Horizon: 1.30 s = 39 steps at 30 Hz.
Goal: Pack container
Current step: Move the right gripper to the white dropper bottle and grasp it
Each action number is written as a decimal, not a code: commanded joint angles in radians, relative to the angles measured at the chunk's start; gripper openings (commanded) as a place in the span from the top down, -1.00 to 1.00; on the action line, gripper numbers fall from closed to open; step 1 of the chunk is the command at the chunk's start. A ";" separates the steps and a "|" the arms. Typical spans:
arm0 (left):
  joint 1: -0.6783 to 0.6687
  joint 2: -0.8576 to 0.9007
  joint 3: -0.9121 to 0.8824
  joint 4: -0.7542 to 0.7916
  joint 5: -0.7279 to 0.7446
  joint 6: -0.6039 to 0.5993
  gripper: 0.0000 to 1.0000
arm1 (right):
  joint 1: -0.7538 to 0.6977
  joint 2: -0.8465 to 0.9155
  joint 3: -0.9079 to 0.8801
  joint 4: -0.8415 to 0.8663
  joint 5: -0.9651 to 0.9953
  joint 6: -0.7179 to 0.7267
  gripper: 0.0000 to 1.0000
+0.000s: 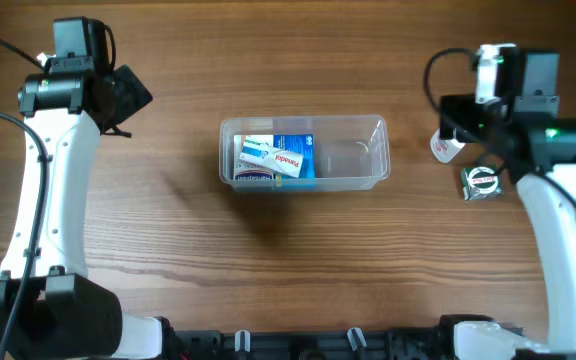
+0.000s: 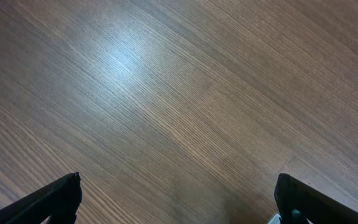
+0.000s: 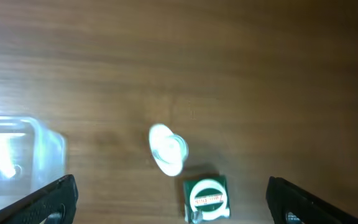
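Observation:
The clear plastic container point(image 1: 368, 150) sits mid-table with a blue and white medicine box point(image 1: 278, 157) in its left half; its corner shows in the right wrist view point(image 3: 23, 155). A small white bottle point(image 1: 446, 147) and a green box with a white ring point(image 1: 482, 181) lie to its right, also in the right wrist view as the bottle point(image 3: 166, 149) and green box point(image 3: 206, 196). My right gripper point(image 3: 173, 199) is open above them, empty. My left gripper point(image 2: 176, 199) is open over bare wood at the far left.
The wooden table point(image 1: 168, 250) fills all views. The left arm point(image 1: 53, 170) stands along the left edge and the right arm point(image 1: 568, 220) along the right edge.

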 commanded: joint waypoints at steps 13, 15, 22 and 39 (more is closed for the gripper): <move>0.003 -0.005 0.011 0.002 -0.013 0.005 -0.99 | -0.105 0.274 0.010 0.011 -0.130 -0.142 -0.98; 0.003 -0.005 0.011 0.002 -0.013 0.004 -0.99 | -0.105 0.309 0.010 0.023 -0.131 -0.145 -0.99; 0.003 -0.005 0.011 0.002 -0.013 0.004 -0.99 | -0.104 0.374 0.010 0.047 -0.184 -0.159 -0.88; 0.003 -0.005 0.011 0.002 -0.013 0.004 -0.99 | -0.105 0.442 0.009 0.065 -0.187 -0.160 -0.30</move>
